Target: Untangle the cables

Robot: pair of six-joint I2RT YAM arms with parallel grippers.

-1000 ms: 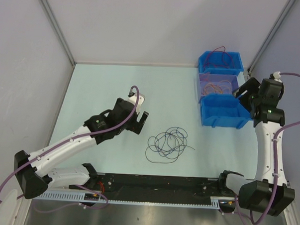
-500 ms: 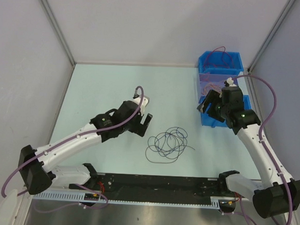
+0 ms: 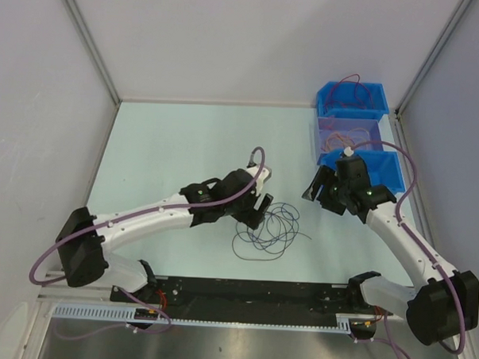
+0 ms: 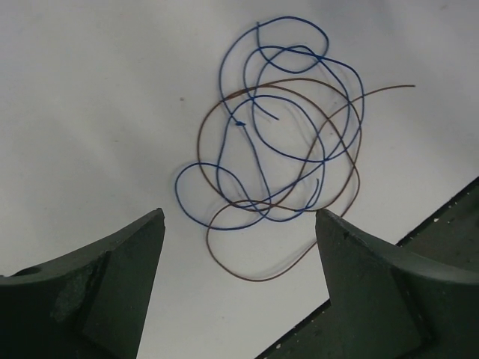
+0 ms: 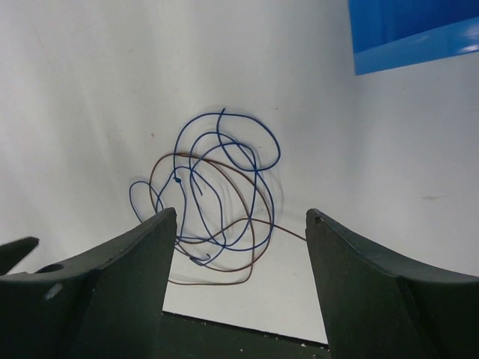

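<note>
Down the middle of the overhead frame, the cables (image 3: pixel 267 228) lie in one loose tangle on the pale table (image 3: pixel 177 145), just below centre and close to the dark rail along the bottom edge. The left gripper (image 3: pixel 259 212) hangs right at the upper left edge of that tangle, its arm sweeping in from the lower left. From the left wrist view its fingers stand wide apart with nothing between them, and the tangle fills the centre of the picture above the tips. There a blue cable (image 4: pixel 238 123) curls in several overlapping loops, and a brown cable (image 4: pixel 258 280) rings around and through it, one brown tail running off to the upper right.

Over on the right side, the right gripper (image 3: pixel 315 187) hovers above and to the right of the tangle, well apart from it, jaws also spread and holding nothing. The right wrist view shows the same knot of blue and brown centred between and above its two dark fingers.

At the upper right sits a column of three bins: a far blue bin (image 3: pixel 323 100) with a reddish wire arching out, a clear middle bin (image 3: pixel 337 120) with orange-red wire inside, and a near blue bin (image 3: pixel 388 167) partly behind the right arm
</note>
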